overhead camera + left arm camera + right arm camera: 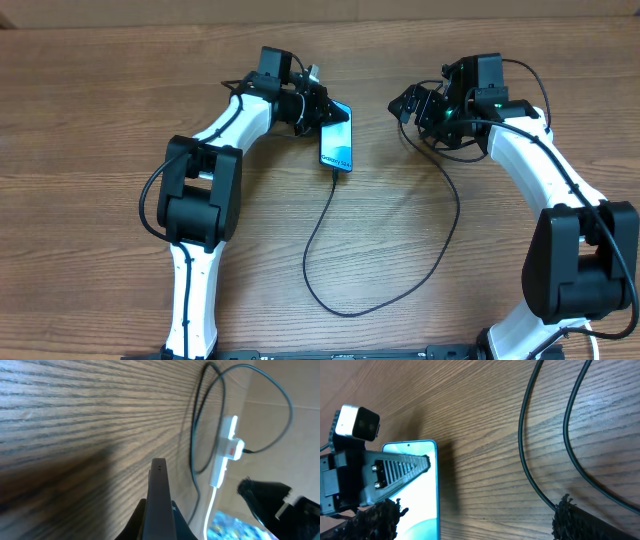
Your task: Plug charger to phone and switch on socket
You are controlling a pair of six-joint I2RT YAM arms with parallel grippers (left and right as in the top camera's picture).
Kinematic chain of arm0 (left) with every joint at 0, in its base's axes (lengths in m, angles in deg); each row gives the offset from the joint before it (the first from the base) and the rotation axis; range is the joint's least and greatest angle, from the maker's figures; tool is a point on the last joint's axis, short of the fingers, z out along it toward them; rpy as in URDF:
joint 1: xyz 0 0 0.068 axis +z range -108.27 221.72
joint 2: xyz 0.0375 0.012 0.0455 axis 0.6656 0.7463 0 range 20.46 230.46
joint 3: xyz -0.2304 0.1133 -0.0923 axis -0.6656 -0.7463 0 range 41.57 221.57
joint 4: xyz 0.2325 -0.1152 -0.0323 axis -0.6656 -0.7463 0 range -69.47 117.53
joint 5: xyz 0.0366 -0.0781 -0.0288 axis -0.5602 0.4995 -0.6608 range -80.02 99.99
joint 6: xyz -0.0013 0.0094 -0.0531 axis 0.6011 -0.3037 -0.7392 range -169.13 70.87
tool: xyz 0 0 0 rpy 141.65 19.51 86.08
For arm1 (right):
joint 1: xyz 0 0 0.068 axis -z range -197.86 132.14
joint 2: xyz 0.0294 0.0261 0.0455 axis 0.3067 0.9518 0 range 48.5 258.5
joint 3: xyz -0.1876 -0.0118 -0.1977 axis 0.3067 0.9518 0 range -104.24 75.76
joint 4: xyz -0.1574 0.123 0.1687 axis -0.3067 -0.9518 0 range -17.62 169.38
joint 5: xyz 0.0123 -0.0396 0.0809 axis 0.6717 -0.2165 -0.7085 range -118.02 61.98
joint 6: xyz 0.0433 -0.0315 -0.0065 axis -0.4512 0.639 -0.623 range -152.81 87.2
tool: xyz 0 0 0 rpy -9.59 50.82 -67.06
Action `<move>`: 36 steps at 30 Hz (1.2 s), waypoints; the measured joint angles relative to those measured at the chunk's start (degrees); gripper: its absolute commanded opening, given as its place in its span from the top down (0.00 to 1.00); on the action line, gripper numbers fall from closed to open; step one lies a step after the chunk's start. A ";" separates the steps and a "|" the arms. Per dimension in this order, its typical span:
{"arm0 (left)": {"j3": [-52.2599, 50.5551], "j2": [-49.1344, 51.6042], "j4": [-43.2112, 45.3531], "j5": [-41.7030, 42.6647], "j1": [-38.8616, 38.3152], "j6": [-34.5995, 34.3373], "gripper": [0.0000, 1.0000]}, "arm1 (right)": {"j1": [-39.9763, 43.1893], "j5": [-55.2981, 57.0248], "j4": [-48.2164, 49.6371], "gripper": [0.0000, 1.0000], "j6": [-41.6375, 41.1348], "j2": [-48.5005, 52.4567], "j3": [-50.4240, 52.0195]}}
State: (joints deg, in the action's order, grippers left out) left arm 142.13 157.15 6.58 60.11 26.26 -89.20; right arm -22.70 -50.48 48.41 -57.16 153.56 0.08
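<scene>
The phone is held above the wood table with its light blue screen up. My left gripper is shut on its far end. In the left wrist view the phone's dark edge sits between the jaws. The black charger cable meets the phone's near end, loops toward the front and runs back up under my right gripper. The right gripper is open and empty, above the table between the phone and the cable. The white socket with its red switch shows only in the left wrist view.
The socket's thick white cord runs toward the table's edge. The cable's slack forms a wide loop across the middle and front of the table. In the overhead view the socket is hidden under the right arm.
</scene>
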 measured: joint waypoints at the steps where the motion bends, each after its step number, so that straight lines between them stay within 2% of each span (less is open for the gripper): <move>1: 0.00 0.00 -0.02 -1.11 -0.28 -0.07 0.96 | -0.02 0.00 -0.15 0.00 0.02 0.00 0.00; 14: 0.00 0.00 1.88 -12.22 -0.63 -0.02 0.96 | 0.00 0.02 -2.29 0.00 1.05 0.00 0.00; 36: -0.87 0.00 1.44 -16.55 -1.07 1.51 0.96 | 0.00 0.02 -2.89 0.00 1.51 0.00 0.00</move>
State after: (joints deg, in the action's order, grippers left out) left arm 141.25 157.15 8.02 43.57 25.19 -87.70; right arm -22.70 -50.46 45.53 -55.66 153.56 0.08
